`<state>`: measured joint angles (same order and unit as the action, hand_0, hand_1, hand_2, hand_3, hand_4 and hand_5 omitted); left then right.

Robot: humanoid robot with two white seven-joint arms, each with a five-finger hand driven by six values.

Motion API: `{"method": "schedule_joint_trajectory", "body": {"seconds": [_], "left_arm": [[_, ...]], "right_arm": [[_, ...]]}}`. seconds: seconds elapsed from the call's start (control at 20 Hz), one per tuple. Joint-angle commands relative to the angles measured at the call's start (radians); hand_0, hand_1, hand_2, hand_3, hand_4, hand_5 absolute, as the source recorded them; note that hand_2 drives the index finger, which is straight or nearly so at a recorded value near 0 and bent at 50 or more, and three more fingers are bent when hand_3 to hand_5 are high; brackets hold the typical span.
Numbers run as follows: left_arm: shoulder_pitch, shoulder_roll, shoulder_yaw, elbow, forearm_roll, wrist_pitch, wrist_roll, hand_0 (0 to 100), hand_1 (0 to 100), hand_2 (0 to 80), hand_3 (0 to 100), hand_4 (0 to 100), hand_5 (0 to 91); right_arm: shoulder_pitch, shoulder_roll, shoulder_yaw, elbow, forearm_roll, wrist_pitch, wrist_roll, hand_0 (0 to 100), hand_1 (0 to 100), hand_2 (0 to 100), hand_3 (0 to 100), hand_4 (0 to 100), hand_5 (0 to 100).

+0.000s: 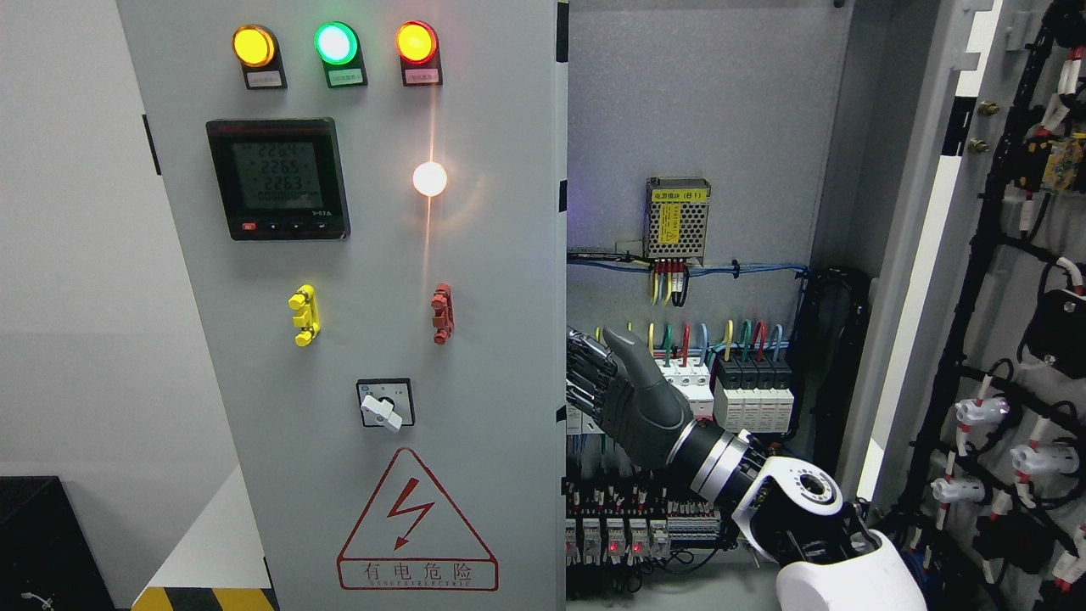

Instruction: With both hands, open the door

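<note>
The grey left door (475, 280) of the electrical cabinet carries three lit lamps, a digital meter (277, 179) and a rotary switch (384, 405). Its free edge (561, 255) runs down the middle of the picture. My right hand (604, 382) comes in from the lower right and sits at that edge at mid height. Its fingers (585, 361) hook around the edge with their tips hidden behind the door, and the thumb points up. The right door (976, 255) stands swung open at the far right, showing its wired inner face. My left hand is out of view.
Inside the cabinet are a power supply (677, 219), rows of breakers (747, 390) with coloured wires, and terminal blocks below. A black box (42, 543) sits at the lower left, and a yellow-black striped edge (204, 598) lies by the cabinet's foot.
</note>
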<state>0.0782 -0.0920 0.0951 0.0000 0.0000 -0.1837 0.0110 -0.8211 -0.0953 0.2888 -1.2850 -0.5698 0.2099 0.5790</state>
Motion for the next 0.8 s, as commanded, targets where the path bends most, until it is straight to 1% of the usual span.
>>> {"method": "schedule_joint_trajectory", "body": {"seconds": [0.0,0.15,0.2,0.3,0.55,0.75], "left_arm": [[0.000,0.000,0.000,-0.018,-0.031,0.000,0.000,0,0,0.0,0,0,0.0],[0.000,0.000,0.000,-0.018,-0.031,0.000,0.000,0,0,0.0,0,0,0.0],[0.000,0.000,0.000,-0.018,-0.031,0.000,0.000,0,0,0.0,0,0,0.0],[0.000,0.000,0.000,-0.018,-0.031,0.000,0.000,0,0,0.0,0,0,0.0],[0.000,0.000,0.000,-0.018,-0.031,0.000,0.000,0,0,0.0,0,0,0.0],[0.000,0.000,0.000,-0.018,-0.031,0.000,0.000,0,0,0.0,0,0,0.0]], "right_arm": [[0.000,0.002,0.013,-0.001,0.001,-0.003,0.002,19,0,0,0,0,0],[-0.001,0.003,0.015,0.007,0.002,-0.003,0.002,19,0,0,0,0,0],[0.000,0.005,0.015,0.007,0.002,-0.004,0.010,19,0,0,0,0,0],[0.000,0.005,0.013,0.007,0.002,-0.003,0.045,19,0,0,0,0,0],[0.000,-0.001,0.010,0.004,0.002,0.003,0.051,19,0,0,0,0,0],[0.000,0.000,0.010,0.001,0.002,0.003,0.051,19,0,0,0,0,0]]}}
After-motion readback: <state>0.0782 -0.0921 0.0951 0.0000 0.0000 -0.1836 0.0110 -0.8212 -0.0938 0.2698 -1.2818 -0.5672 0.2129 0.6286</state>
